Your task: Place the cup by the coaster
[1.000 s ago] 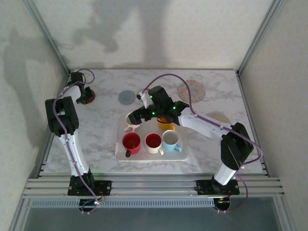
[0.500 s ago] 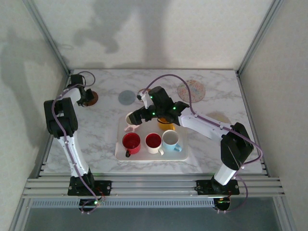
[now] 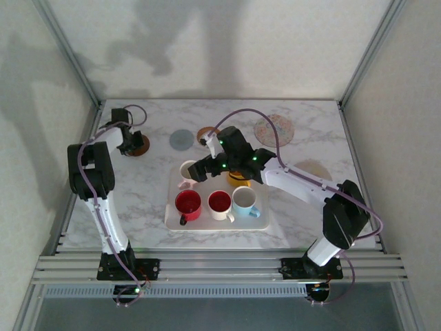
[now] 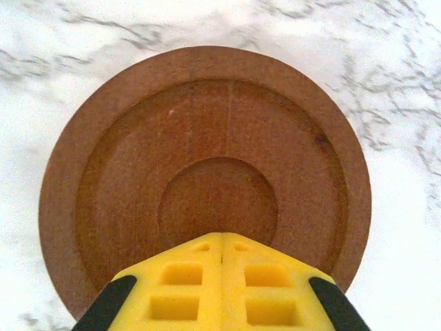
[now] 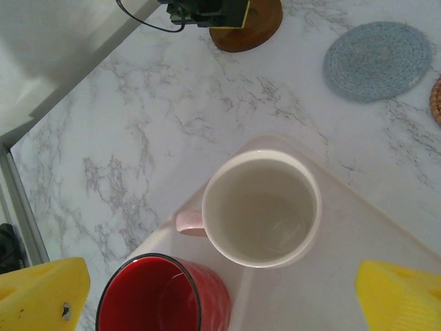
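Observation:
A pale pink cup point(image 3: 187, 172) stands in the far left corner of the white tray point(image 3: 258, 222). In the right wrist view the pink cup point(image 5: 262, 207) shows its empty inside, handle to the left. My right gripper point(image 5: 220, 279) hovers above it, open, with one yellow finger point(image 5: 43, 295) at each side and nothing held. My left gripper point(image 3: 129, 140) is shut over a round brown wooden coaster point(image 3: 140, 145). The left wrist view shows the shut tips point(image 4: 222, 238) over the brown coaster point(image 4: 207, 138).
On the tray also stand a red cup point(image 5: 162, 296), a white cup with a red inside point(image 3: 219, 202), a light blue cup point(image 3: 243, 200) and an orange cup point(image 3: 238, 180) under my right arm. A grey-blue coaster point(image 5: 377, 61), a woven coaster point(image 3: 205, 131) and a floral coaster point(image 3: 274, 129) lie behind.
My left gripper and the brown coaster under it have shifted a little to the right. My right arm has edged right, uncovering the woven coaster.

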You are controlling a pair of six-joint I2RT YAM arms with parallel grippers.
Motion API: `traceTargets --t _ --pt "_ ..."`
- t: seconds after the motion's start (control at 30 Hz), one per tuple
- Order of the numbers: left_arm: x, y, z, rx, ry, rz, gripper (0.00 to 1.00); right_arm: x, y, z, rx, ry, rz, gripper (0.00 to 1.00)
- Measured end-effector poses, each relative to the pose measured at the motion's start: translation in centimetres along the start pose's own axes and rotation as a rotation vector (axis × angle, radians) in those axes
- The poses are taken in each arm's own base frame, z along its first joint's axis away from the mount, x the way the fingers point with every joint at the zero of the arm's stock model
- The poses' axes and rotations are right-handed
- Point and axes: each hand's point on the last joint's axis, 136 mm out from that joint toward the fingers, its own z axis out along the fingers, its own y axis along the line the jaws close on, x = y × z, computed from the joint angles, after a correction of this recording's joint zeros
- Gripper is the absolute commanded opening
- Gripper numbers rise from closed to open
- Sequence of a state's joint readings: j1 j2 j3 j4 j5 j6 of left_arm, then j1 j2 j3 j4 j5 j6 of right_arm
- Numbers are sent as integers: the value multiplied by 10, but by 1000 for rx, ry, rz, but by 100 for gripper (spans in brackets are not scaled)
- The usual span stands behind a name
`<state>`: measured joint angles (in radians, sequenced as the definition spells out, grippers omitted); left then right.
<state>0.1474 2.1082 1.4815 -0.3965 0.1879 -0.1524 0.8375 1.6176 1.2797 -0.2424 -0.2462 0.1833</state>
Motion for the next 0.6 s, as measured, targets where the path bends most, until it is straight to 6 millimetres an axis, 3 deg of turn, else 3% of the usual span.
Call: traceTargets --t 0.6 --pt "18 -46 1 67 34 77 0 3 -1 -9 15 -19 0 99"
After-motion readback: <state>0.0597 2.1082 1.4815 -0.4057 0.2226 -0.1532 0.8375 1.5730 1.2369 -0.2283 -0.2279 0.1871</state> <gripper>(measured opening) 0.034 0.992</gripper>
